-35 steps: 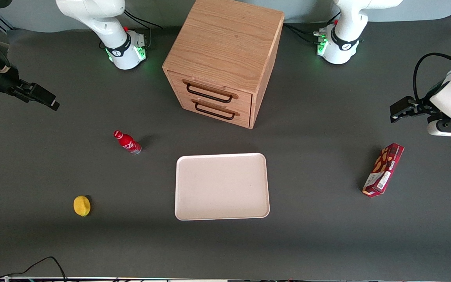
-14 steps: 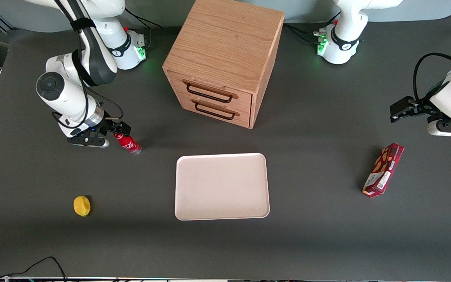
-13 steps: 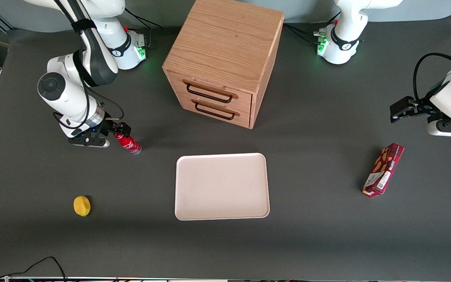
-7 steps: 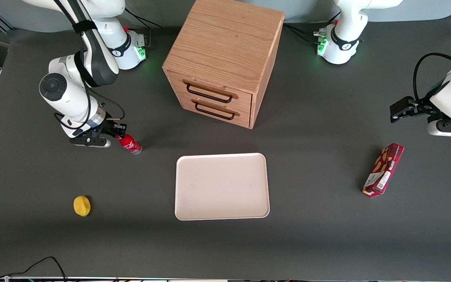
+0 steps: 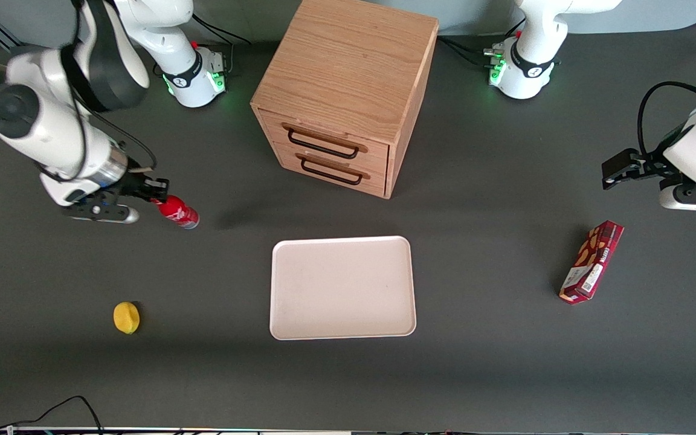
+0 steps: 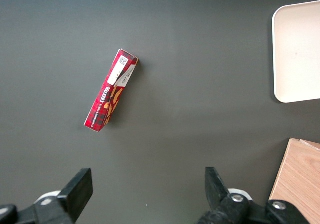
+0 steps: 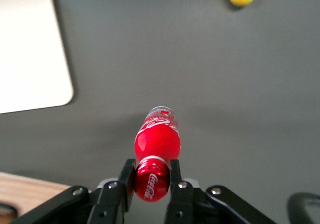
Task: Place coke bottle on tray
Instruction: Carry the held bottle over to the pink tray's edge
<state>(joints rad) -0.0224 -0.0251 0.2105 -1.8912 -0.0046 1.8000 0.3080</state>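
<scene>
Claw (image 5: 156, 194) in the front view now grips the coke bottle (image 5: 177, 212) by its cap, raised off the desk (image 5: 348, 374), tray (image 5: 342, 287) well apart. Wrist view: fingers (image 7: 127, 180) pinch the cap; carrying comes next.

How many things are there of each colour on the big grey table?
Red: 2, the coke bottle held at its cap in the shut pincer, and the snack box
Yellow: 1, the lemon
Pinkish-white: 1, the tray
Wood brown: 1, the drawer cabinet
Total: 5
</scene>
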